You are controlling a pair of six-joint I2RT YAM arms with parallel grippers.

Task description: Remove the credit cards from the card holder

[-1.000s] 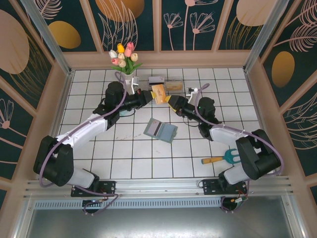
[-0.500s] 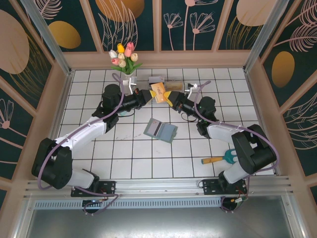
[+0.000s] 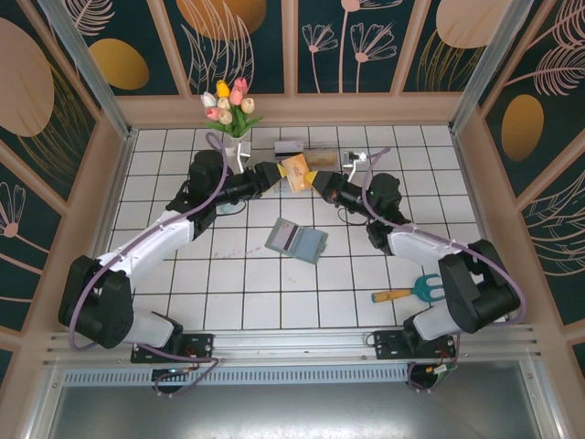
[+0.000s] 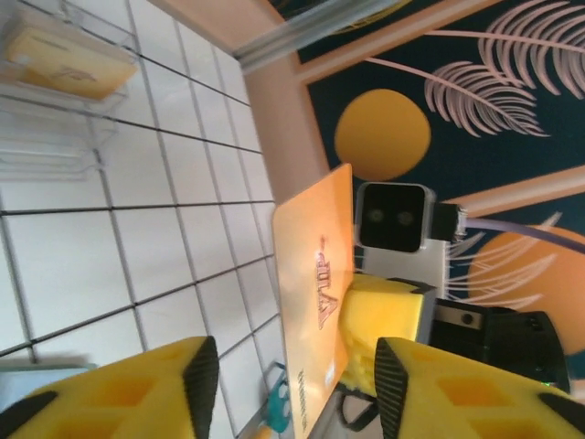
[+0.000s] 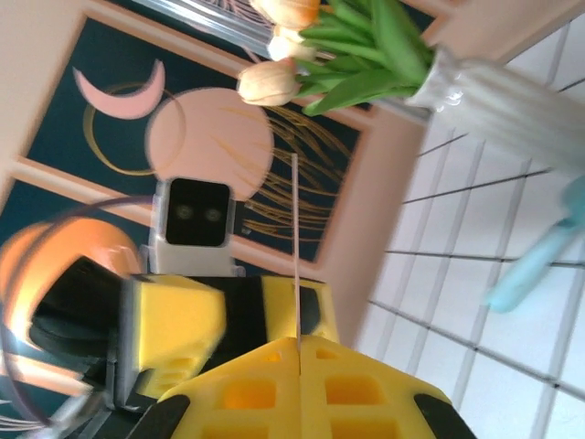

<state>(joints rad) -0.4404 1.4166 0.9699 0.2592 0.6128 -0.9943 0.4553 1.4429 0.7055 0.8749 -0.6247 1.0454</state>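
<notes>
An orange credit card [image 3: 294, 170] is held in the air over the far middle of the table, between the two grippers. My right gripper [image 3: 317, 185] is shut on its right end. In the right wrist view the card [image 5: 296, 247] shows edge-on, pinched between the yellow fingers of the right gripper [image 5: 299, 352]. My left gripper [image 3: 274, 174] is open, its fingers standing apart on either side of the card's left end. In the left wrist view the left gripper [image 4: 292, 389] frames the card [image 4: 315, 302] without touching it. The card holder [image 3: 296, 240] lies open on the tiles, nearer the arms.
A vase of tulips [image 3: 230, 105] stands at the back left, close to the left arm. A clear compartment box [image 3: 306, 155] sits behind the grippers, with a yellowish item inside [image 4: 64, 64]. A small garden fork [image 3: 409, 291] lies at the right front.
The left gripper has opened and let go of the orange card. The right gripper has shut on the card's other end. The card stays in the air at the same spot.
</notes>
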